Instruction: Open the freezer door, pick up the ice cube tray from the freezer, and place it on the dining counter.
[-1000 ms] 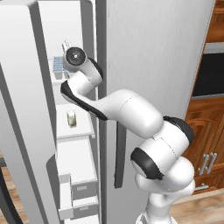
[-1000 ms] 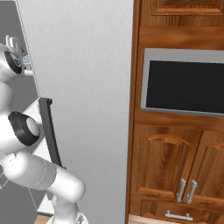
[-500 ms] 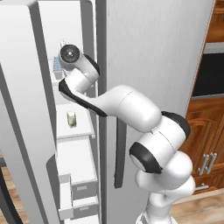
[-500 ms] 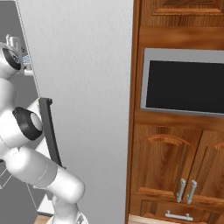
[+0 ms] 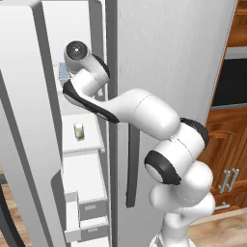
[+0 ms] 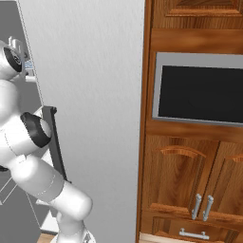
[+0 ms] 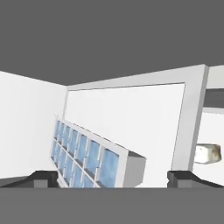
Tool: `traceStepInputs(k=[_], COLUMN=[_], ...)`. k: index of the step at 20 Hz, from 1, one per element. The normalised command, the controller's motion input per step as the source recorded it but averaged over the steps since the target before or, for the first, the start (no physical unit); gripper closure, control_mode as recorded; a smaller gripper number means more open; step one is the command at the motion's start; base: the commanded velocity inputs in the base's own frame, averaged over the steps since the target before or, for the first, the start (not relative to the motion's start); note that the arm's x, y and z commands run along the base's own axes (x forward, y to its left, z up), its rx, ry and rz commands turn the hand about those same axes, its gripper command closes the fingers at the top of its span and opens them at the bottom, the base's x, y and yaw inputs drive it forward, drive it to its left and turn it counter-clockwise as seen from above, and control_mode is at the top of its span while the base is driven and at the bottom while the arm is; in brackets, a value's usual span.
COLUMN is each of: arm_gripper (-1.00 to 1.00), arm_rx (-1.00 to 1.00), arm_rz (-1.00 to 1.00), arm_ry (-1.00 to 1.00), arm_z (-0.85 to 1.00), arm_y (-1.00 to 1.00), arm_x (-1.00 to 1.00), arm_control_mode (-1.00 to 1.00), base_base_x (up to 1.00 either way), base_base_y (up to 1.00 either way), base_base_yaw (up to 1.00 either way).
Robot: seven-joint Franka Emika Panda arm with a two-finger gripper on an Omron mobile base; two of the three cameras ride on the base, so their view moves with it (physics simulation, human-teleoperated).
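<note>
The freezer door (image 5: 21,125) stands swung open at the left. Inside the white-walled freezer (image 5: 84,164), my arm reaches onto an upper shelf. The ice cube tray (image 7: 89,156), pale with two rows of light blue cells, lies on that shelf, running away to the left beyond my fingers and tilted in the hand view. A corner of the ice cube tray (image 5: 63,72) peeks out behind my wrist. My gripper (image 7: 114,179) is open wide, its fingertips (image 7: 43,178) still short of the tray's near end, not touching it. The dining counter is out of view.
A small yellowish jar (image 5: 78,131) stands on the shelf below, also seen as the jar (image 7: 208,153) at the right. Grey-fronted drawers (image 5: 91,212) sit lower down. The wide plain fridge door (image 5: 169,58) with its dark handle (image 5: 131,173) is shut. An oven (image 6: 199,92) and wooden cabinets (image 6: 190,180) stand to the right.
My wrist has moved up and a little further into the freezer, toward the tray. The freezer door, tray and jar have stayed put.
</note>
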Motion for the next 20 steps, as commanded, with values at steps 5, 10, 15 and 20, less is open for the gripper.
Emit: traceStepInputs(k=[5,10,15,20], arm_gripper=[-1.0,-1.0,-1.0,-1.0], arm_rx=[0.0,0.0,0.0,0.0], arm_rz=[0.0,0.0,0.0,0.0], arm_ry=[0.08,0.05,0.02,0.03], arm_z=[0.0,0.0,0.0,0.0], arm_y=[0.16,0.1,0.01,0.02], arm_x=[0.07,0.02,0.0,0.0], arm_control_mode=[-1.0,-1.0,-1.0,-1.0], base_base_x=[0.0,0.0,0.0,0.0], base_base_y=[0.0,0.0,0.0,0.0], base_base_yaw=[0.0,0.0,0.0,0.0])
